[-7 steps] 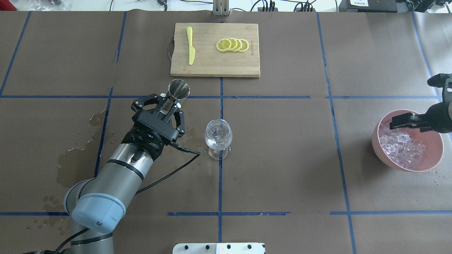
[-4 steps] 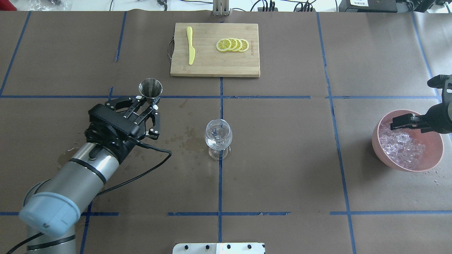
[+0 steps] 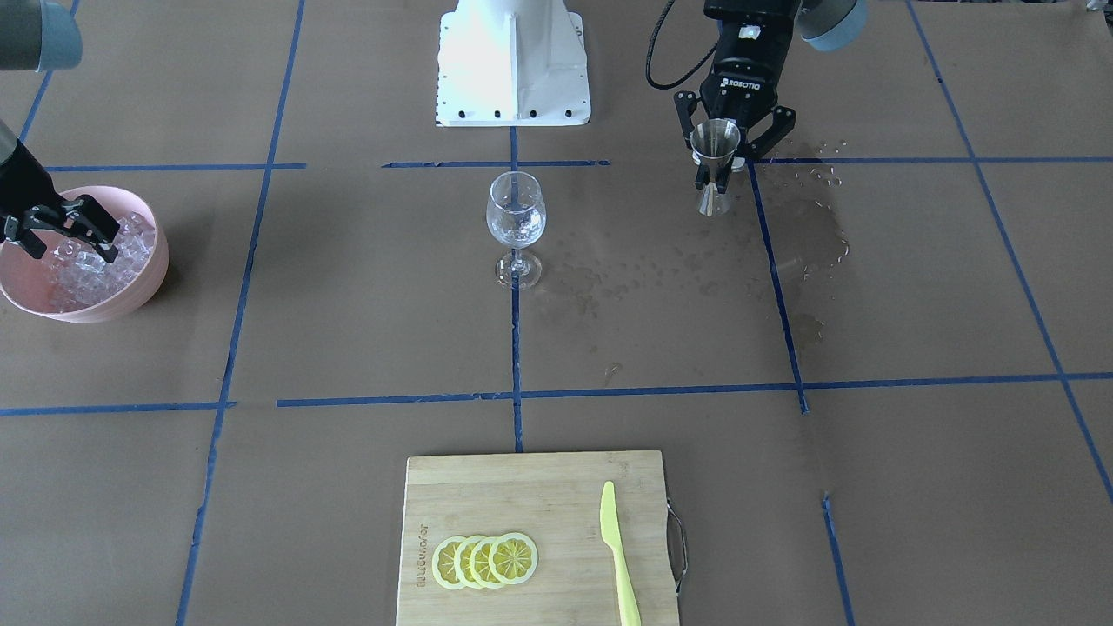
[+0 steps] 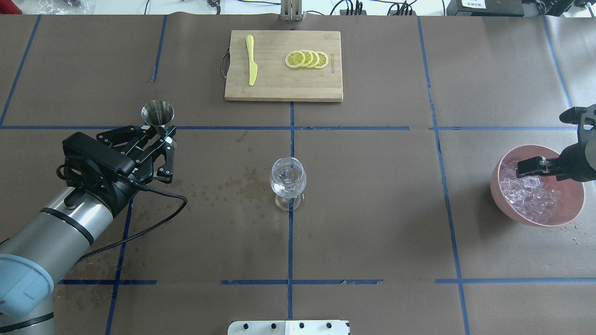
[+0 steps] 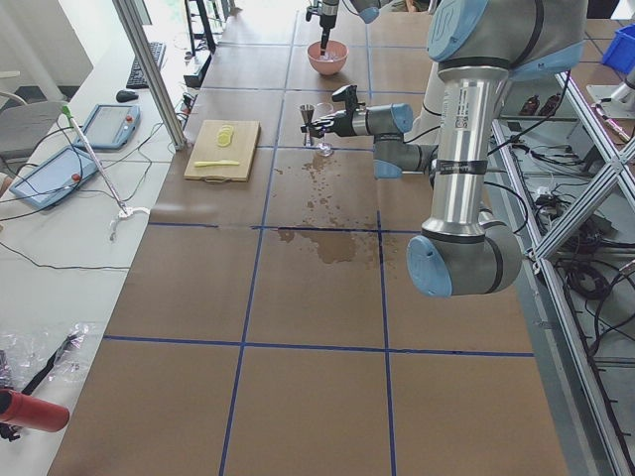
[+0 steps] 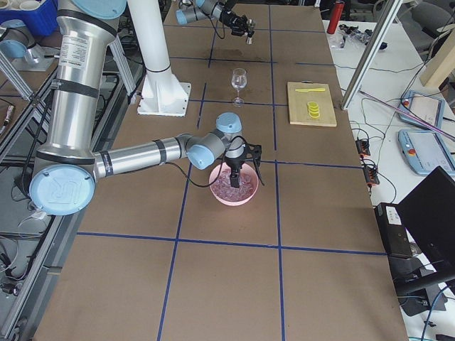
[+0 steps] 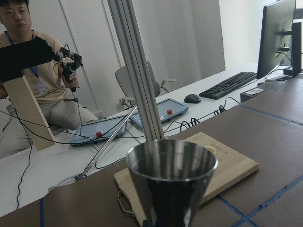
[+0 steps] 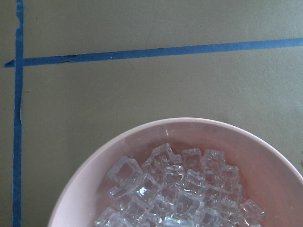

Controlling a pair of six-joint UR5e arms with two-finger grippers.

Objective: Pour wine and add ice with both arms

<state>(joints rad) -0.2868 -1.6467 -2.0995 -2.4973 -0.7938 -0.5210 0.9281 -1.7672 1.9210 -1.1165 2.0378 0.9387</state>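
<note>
My left gripper [image 4: 163, 135] is shut on a steel jigger [image 4: 158, 113], held upright well to the left of the wine glass [image 4: 288, 179]. It also shows in the front view [image 3: 717, 169] with the jigger [image 3: 715, 139]; the left wrist view shows the jigger's cup [image 7: 171, 175] close up. The glass [image 3: 516, 217] stands at the table's middle; any wine in it is hardly visible. My right gripper [image 4: 524, 166] hovers open over the ice [image 4: 531, 195] in a pink bowl [image 4: 535, 218]. The right wrist view shows the ice cubes [image 8: 175, 189] heaped in the bowl [image 8: 94, 170].
A wooden cutting board [image 4: 279, 88] at the far middle carries lemon slices [image 4: 307, 59] and a yellow knife [image 4: 251, 60]. Wet spill patches [image 3: 809, 243] darken the paper on my left side. The white pedestal [image 3: 513, 61] stands at the near edge.
My left arm has swung left with the jigger, away from the wine glass. My right gripper has shifted slightly over the ice bowl.
</note>
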